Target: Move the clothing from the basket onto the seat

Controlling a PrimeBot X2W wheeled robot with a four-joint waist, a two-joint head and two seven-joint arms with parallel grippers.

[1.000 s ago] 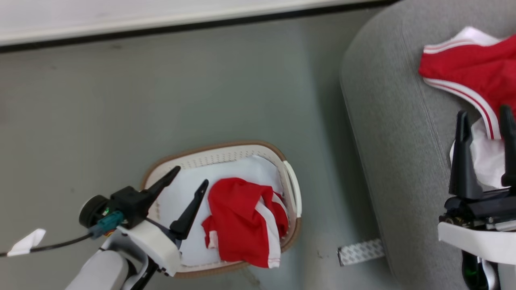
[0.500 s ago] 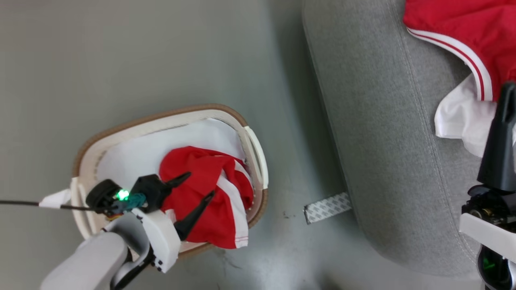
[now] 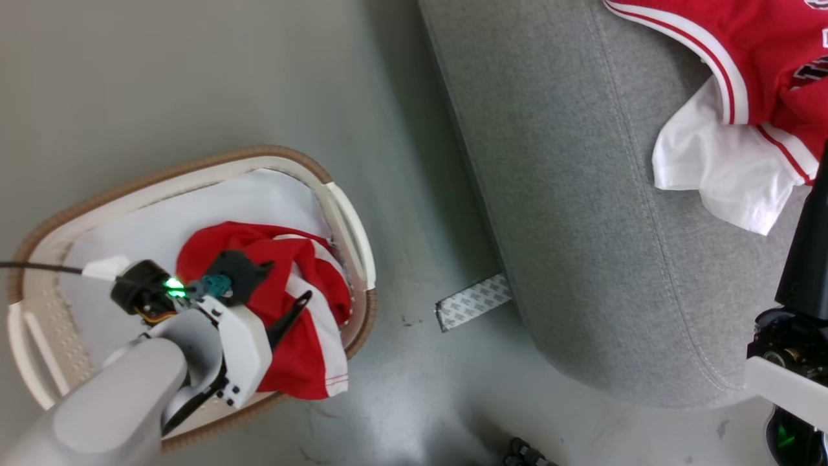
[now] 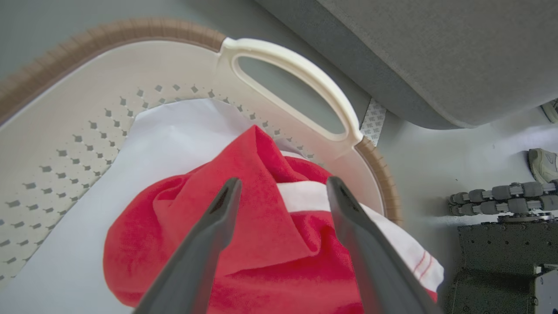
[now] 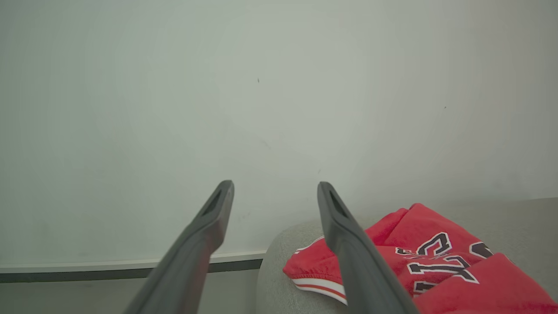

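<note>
The left gripper [image 4: 283, 181] is open over the red garment [image 4: 270, 235] in the basket [image 4: 287, 61].
Its two fingers stand wide apart with a raised fold of this garment between them, not clamped; whether the tips touch it I cannot tell. The sofa [image 3: 569, 226] lies to the right of this gripper, with a red jersey [image 3: 770, 58] and a white piece [image 3: 718, 168] on it. The right gripper [image 5: 275, 185] is spread too and holds nothing.

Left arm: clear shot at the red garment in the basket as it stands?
Probably yes. The left gripper is open just above the red garment, which lies uppermost in the basket. Nothing sits between the gripper and the cloth.
</note>
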